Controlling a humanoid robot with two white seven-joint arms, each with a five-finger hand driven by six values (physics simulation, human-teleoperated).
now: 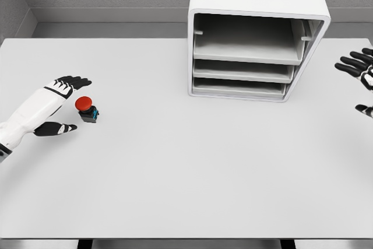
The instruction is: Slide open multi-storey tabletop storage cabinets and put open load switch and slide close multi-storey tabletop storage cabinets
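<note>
The load switch (87,109), small, stiff and probably light, with a smooth red cap that may slip, stands on the table (175,173) between the thumb and spread fingers of the left hand (61,106), so gripping its dark body seems safer

Pale grey tabletop (186,179), filling most of the view. Standing on it toward the far edge: white storage cabinet (256,33) with three drawers. Resting well to the left of the cabinet and nearer the front: small red-capped load switch (86,109), black and blue base.
</note>
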